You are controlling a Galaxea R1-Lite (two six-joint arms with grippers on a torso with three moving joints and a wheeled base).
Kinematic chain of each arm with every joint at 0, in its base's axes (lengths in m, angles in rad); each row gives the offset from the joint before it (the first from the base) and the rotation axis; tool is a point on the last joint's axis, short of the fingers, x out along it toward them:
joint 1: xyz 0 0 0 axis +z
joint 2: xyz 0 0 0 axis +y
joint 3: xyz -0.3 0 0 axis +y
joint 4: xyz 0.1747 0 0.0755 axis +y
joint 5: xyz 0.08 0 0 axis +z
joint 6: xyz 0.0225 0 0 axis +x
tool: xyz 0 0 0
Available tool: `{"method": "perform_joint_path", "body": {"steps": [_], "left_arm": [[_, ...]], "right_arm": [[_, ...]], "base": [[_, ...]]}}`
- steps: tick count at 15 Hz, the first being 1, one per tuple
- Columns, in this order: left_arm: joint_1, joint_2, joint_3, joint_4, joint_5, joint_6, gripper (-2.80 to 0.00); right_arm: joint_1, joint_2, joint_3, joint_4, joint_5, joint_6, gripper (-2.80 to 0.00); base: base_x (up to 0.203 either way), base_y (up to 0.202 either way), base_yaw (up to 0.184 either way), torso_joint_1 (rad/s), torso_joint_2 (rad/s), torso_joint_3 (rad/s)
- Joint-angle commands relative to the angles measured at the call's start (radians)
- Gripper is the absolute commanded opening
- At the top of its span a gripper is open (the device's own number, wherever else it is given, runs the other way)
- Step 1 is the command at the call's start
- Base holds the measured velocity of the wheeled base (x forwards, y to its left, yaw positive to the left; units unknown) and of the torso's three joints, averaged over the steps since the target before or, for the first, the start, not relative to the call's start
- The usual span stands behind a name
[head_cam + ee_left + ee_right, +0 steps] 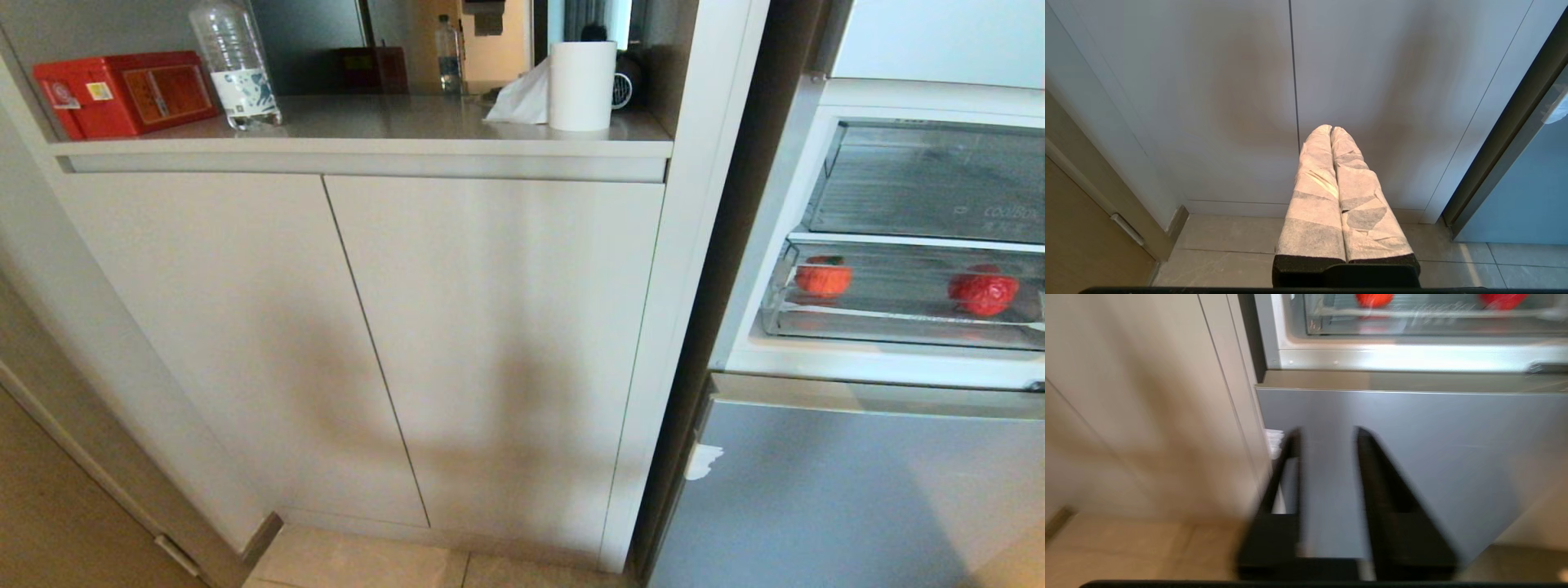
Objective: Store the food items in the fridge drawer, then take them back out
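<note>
The fridge stands open at the right of the head view. Two food items lie in the shallow transparent fridge drawer (898,322): an orange-red round one (823,276) at its left and a glossy red one (983,292) at its right. The right wrist view catches the same drawer (1433,312) and both items (1374,299) (1502,299) high above my right gripper (1327,430). That gripper is open and empty, low in front of the grey lower fridge door (1412,457). My left gripper (1331,128) is shut, its fingers wrapped in white paper, facing the cabinet doors. Neither arm shows in the head view.
Above the drawer sits a deeper clear bin (931,184) with faint lettering. A white cabinet (367,327) fills the left, its counter holding a red box (122,91), a water bottle (235,65) and a paper roll (581,86). Tiled floor (1229,245) lies below.
</note>
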Motion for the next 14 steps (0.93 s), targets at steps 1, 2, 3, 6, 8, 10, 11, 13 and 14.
{"method": "perform_joint_path", "body": {"steps": [1, 2, 3, 6, 8, 10, 11, 13, 14], "left_arm": [[0.000, 0.000, 0.002, 0.000, 0.000, 0.000, -2.80], [0.000, 0.000, 0.002, 0.000, 0.000, 0.000, -2.80], [0.000, 0.000, 0.002, 0.000, 0.000, 0.000, -2.80], [0.000, 0.000, 0.002, 0.000, 0.000, 0.000, -2.80], [0.000, 0.000, 0.002, 0.000, 0.000, 0.000, -2.80], [0.000, 0.000, 0.002, 0.000, 0.000, 0.000, -2.80], [0.000, 0.000, 0.002, 0.000, 0.000, 0.000, -2.80], [0.000, 0.000, 0.002, 0.000, 0.000, 0.000, -2.80], [0.000, 0.000, 0.002, 0.000, 0.000, 0.000, -2.80]], "right_arm": [[0.000, 0.409, -0.071, -0.111, 0.022, 0.022, 0.00], [0.001, 0.540, -0.092, -0.183, 0.033, 0.030, 0.00], [0.001, 0.678, -0.114, -0.271, 0.045, 0.034, 0.00], [0.002, 1.015, -0.165, -0.561, 0.069, 0.025, 0.00], [0.003, 1.197, -0.205, -0.743, 0.078, 0.019, 0.00], [0.003, 1.333, -0.250, -0.898, 0.082, 0.015, 0.00], [0.003, 1.385, -0.270, -0.961, 0.082, 0.016, 0.00], [0.002, 1.466, -0.308, -1.094, 0.075, 0.019, 0.00], [0.002, 1.494, -0.329, -1.132, 0.062, 0.020, 0.00]], "base": [[0.000, 0.000, 0.000, 0.000, 0.00, 0.000], [0.000, 0.000, 0.000, 0.000, 0.00, 0.000], [0.000, 0.000, 0.000, 0.000, 0.00, 0.000], [0.000, 0.000, 0.000, 0.000, 0.00, 0.000], [0.000, 0.000, 0.000, 0.000, 0.00, 0.000], [0.000, 0.000, 0.000, 0.000, 0.00, 0.000], [0.000, 0.000, 0.000, 0.000, 0.00, 0.000], [0.000, 0.000, 0.000, 0.000, 0.00, 0.000], [0.000, 0.000, 0.000, 0.000, 0.00, 0.000]]}}
